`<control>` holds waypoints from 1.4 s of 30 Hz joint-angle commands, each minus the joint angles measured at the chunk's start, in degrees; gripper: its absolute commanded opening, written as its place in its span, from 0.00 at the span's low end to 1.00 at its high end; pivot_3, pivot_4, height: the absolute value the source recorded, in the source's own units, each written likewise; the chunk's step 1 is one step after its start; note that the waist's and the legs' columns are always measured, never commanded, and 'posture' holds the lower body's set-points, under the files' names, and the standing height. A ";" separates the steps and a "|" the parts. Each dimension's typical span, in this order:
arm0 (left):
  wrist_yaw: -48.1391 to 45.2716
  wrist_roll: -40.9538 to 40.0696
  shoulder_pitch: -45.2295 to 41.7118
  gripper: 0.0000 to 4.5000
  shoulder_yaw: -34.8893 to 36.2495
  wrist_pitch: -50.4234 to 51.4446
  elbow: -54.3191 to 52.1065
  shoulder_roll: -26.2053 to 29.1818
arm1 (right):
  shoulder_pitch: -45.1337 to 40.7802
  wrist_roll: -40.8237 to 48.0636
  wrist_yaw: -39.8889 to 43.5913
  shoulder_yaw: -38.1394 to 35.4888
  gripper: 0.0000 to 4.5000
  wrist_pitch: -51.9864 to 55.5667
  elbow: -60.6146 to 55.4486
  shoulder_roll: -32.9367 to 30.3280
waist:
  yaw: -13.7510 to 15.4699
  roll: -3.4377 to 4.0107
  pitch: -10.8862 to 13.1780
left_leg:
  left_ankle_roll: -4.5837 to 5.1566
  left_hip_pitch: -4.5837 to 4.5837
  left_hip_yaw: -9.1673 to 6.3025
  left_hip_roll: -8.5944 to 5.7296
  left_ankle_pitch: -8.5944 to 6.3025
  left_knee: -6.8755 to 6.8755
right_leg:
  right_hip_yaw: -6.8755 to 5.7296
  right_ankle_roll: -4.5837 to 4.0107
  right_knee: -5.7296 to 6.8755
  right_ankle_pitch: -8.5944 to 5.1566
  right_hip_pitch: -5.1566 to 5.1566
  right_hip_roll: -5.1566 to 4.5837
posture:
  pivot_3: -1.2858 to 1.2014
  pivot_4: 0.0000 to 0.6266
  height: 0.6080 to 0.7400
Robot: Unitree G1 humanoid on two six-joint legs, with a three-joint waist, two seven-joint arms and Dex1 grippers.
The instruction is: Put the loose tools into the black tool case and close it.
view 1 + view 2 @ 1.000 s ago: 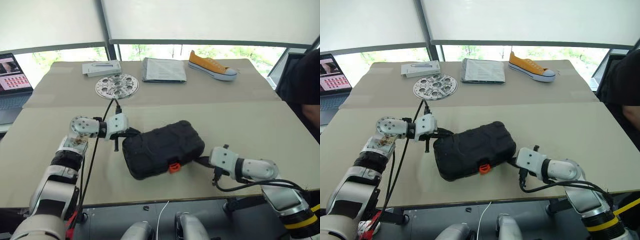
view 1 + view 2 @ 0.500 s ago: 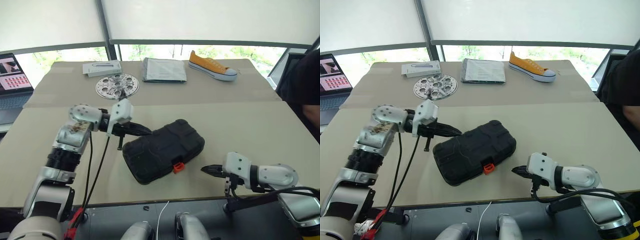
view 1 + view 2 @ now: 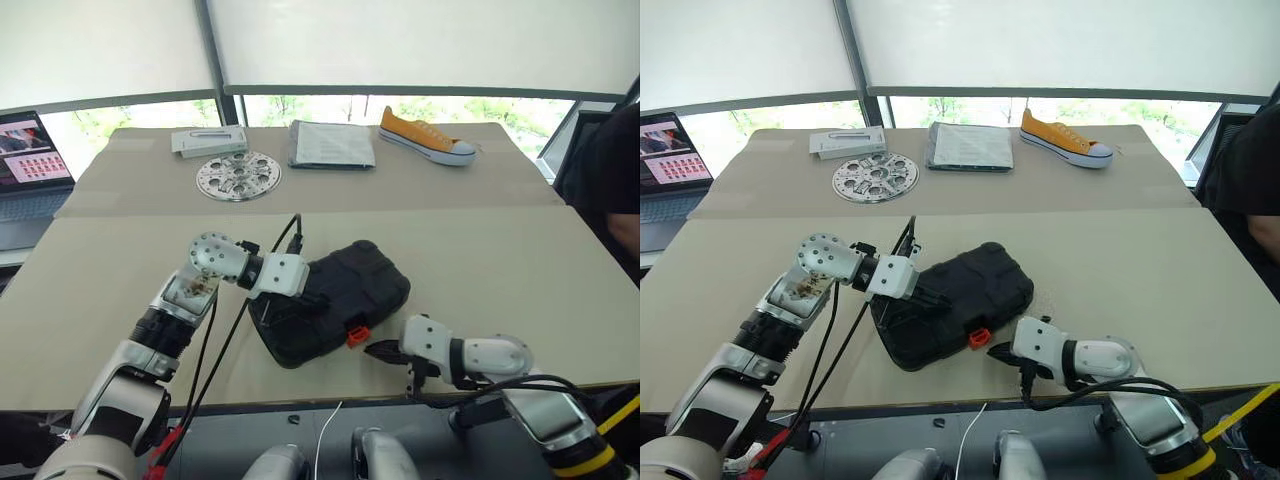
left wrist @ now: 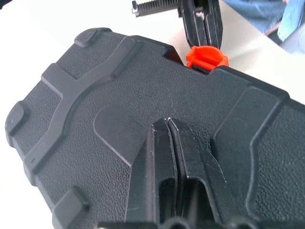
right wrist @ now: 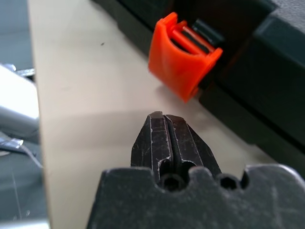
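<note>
The black tool case lies closed in the middle of the table, with its orange latch facing the front edge. My left gripper is shut, its tips over the textured lid near its middle. From the front right, my right gripper is shut and low over the table, with its tips a little short of the latch. The latch flap stands tilted out from the case. The loose tools are out of view.
At the back of the table are a yellow shoe, a stack of papers, a round metal disc and a white box. A laptop is at the far left. A person in dark clothing is at the right edge.
My left gripper has swung right from beside the case over its lid. My right gripper first drew back from the case's right front, then came left to the latch.
</note>
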 commanded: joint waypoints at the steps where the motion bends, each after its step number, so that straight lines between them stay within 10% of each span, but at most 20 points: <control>1: -0.05 3.73 1.45 0.02 -2.48 -0.18 3.38 0.27 | -1.70 -0.12 -0.68 -0.21 0.00 -1.10 -0.48 1.16 | 0.05 0.07 -0.09 | 0.00 0.01 0.00 0.01 0.00 0.00 | 0.01 0.00 0.02 0.00 0.00 0.02 | 0.52 0.24 1.00; 28: 2.22 3.03 2.11 0.02 -0.04 1.72 4.35 -0.35 | -1.08 13.03 0.32 -10.69 0.00 8.42 -10.30 -1.00 | 0.94 0.16 -0.32 | 0.01 0.10 0.00 -0.03 0.00 0.01 | 0.16 0.06 0.19 -0.01 0.07 0.01 | 0.52 0.24 1.00; 36: 3.76 -8.43 12.15 0.54 12.83 22.83 -12.80 11.38 | 0.00 28.04 6.03 -28.70 0.55 16.96 -10.72 -10.14 | -0.85 0.14 -0.30 | 0.03 0.06 -0.02 0.13 -0.01 -0.24 | 0.30 0.01 0.10 -0.03 -0.19 0.35 | 0.52 0.24 1.00; 42: 5.92 -21.53 29.43 0.99 36.31 41.14 -25.87 24.02 | 2.44 34.21 17.62 -38.89 1.00 18.88 -4.10 -20.10 | -1.33 0.17 -0.06 | 0.05 0.03 0.00 0.22 -0.03 -0.60 | 0.34 -0.03 -0.18 -0.04 -0.28 0.47 | 0.52 0.24 1.00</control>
